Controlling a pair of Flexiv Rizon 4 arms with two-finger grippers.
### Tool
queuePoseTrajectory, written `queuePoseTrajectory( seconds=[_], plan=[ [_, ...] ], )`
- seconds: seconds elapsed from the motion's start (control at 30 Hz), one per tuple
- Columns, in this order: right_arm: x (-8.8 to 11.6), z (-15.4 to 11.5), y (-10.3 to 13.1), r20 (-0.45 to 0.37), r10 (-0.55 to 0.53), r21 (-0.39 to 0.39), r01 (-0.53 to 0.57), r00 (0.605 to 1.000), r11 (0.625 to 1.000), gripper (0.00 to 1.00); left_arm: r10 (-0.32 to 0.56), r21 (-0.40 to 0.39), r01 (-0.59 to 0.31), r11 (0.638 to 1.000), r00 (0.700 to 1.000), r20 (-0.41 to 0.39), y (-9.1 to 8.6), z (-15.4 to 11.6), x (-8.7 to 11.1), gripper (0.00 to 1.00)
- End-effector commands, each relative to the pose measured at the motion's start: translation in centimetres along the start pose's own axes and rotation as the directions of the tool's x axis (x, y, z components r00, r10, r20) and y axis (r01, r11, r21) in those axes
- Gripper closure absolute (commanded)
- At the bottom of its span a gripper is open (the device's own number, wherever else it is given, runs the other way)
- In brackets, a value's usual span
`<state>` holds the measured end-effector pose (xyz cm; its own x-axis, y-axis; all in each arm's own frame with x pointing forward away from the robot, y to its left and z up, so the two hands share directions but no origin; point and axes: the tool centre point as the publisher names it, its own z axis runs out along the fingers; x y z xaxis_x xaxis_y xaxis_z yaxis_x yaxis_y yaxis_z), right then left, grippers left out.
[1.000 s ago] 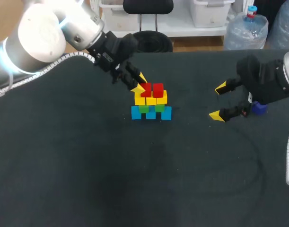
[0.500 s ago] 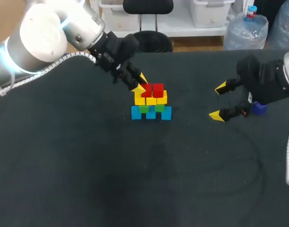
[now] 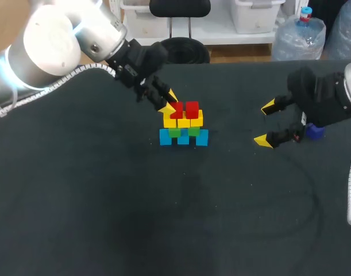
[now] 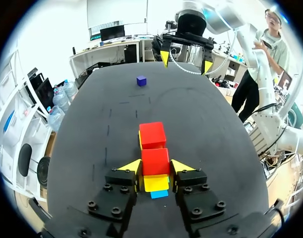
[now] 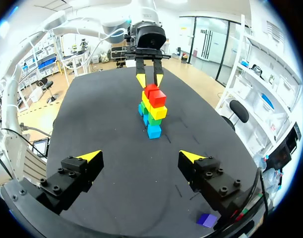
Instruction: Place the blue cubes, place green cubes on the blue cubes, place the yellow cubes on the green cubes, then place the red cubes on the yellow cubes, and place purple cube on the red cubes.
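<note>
A stepped pile stands mid-table: blue cubes [image 3: 184, 138] at the bottom, green cubes [image 3: 193, 131] on them, yellow cubes [image 3: 184, 122] above, and two red cubes on top. My left gripper [image 3: 170, 104] is shut on the left red cube [image 4: 155, 159], one yellow tip against each side. The other red cube [image 4: 152, 135] sits just ahead of it. The purple cube [image 3: 316, 131] lies on the table at the right, close behind my right gripper [image 3: 265, 123]. That gripper is wide open with nothing between its fingers and faces the pile [image 5: 153, 111] from a distance.
The dark table [image 3: 164, 218] runs wide in front of the pile and between the pile and my right gripper. My left arm [image 3: 77, 40] comes in over the far left corner.
</note>
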<state>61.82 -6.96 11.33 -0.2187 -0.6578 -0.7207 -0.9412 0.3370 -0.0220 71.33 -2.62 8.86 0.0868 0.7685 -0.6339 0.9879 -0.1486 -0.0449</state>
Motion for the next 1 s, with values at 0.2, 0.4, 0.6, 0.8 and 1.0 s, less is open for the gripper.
queuePoseTrajectory(
  seconds=[0.2, 0.4, 0.6, 0.8, 1.0],
  plan=[
    [0.07, 0.10, -0.09, 0.005, -0.001, -0.003, 0.001, 1.000, 1.000, 0.00, -0.003, 0.004, 0.003, 1.000, 1.000, -0.004, 0.32, 0.00, 0.09, 0.86],
    [0.07, 0.10, -0.09, 0.005, -0.001, -0.003, 0.001, 1.000, 1.000, 0.00, -0.008, 0.002, 0.008, 1.000, 1.000, -0.006, 0.42, -0.02, 0.03, 0.55],
    [0.07, 0.10, -0.09, 0.005, -0.001, -0.003, 0.001, 1.000, 1.000, 0.00, -0.011, 0.002, 0.011, 1.000, 1.000, -0.009, 0.53, 0.03, -0.01, 0.35],
    [0.07, 0.10, -0.09, 0.005, -0.001, -0.003, 0.001, 1.000, 1.000, 0.00, -0.010, 0.004, 0.010, 1.000, 1.000, -0.011, 0.61, 0.07, -0.07, 0.39],
    [0.07, 0.10, -0.09, 0.005, -0.001, -0.003, 0.001, 1.000, 1.000, 0.00, -0.008, 0.002, 0.008, 1.000, 1.000, -0.009, 0.62, 0.07, -0.08, 0.57]
  ],
)
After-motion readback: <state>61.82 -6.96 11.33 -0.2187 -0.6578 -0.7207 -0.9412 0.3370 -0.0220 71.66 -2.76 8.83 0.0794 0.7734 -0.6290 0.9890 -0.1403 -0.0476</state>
